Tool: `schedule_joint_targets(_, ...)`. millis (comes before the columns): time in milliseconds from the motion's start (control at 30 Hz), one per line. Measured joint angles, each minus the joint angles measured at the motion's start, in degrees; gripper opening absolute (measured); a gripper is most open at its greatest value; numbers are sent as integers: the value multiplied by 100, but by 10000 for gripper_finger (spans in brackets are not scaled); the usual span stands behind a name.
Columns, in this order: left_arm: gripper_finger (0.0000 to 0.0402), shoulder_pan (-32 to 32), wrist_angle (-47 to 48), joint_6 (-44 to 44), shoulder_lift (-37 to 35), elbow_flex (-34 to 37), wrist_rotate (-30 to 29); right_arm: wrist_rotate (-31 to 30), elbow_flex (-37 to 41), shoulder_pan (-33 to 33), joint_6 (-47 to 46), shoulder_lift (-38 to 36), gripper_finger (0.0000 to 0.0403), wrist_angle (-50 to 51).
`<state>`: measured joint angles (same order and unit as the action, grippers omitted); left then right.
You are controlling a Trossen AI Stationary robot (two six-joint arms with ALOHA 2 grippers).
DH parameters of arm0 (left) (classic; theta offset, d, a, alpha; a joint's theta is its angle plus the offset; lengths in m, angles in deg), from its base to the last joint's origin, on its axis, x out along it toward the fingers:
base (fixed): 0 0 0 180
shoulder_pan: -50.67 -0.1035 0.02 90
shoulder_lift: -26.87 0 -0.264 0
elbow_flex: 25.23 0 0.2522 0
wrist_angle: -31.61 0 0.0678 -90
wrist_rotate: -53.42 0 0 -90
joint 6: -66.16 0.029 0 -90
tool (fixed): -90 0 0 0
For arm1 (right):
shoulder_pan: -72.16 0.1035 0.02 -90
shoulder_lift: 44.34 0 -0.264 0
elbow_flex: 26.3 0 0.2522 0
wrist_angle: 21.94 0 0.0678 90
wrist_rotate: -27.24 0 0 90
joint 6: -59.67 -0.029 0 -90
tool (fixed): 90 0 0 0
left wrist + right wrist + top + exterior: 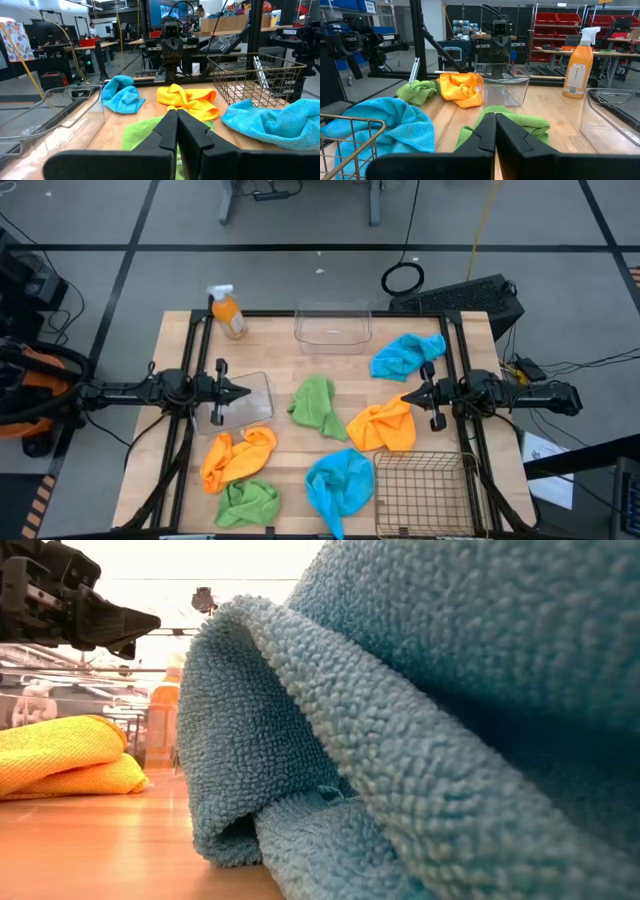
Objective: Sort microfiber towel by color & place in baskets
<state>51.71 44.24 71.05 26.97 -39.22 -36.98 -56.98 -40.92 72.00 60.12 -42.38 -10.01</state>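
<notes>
on the table [270, 330] six towels lie loose and unsorted: orange [238, 457], green [247, 502], blue [340, 483], green [318, 407], orange [385, 426], blue [405, 355]. all three baskets sit empty, so sorting looks not yet begun. the left gripper [240, 392] hangs over a clear tub [262, 408], the right gripper [410, 396] just beside the middle orange towel; both have fingers pressed together, grasping nothing, probably parked inward.
</notes>
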Motion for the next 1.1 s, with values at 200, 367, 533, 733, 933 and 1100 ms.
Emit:
schedule_joint_targets(200,11,-2,-2,0,0,-2,2,0,-1,0,0,0,0,1)
schedule_joint_targets(367,11,0,0,0,-2,0,0,2,-1,-1,0,-2,0,0)
schedule_joint_targets(533,11,0,-1,1,0,0,0,0,1,-2,-2,0,0,1)
schedule_joint_targets(733,11,0,-1,0,0,-1,2,0,1,-2,0,-1,0,0)
schedule_joint_targets(933,11,0,0,54,-2,-2,0,1,0,-2,0,0,0,1)
schedule_joint_targets(1100,11,-1,-1,157,-1,-1,0,-13,1,-2,72,-1,0,-35)
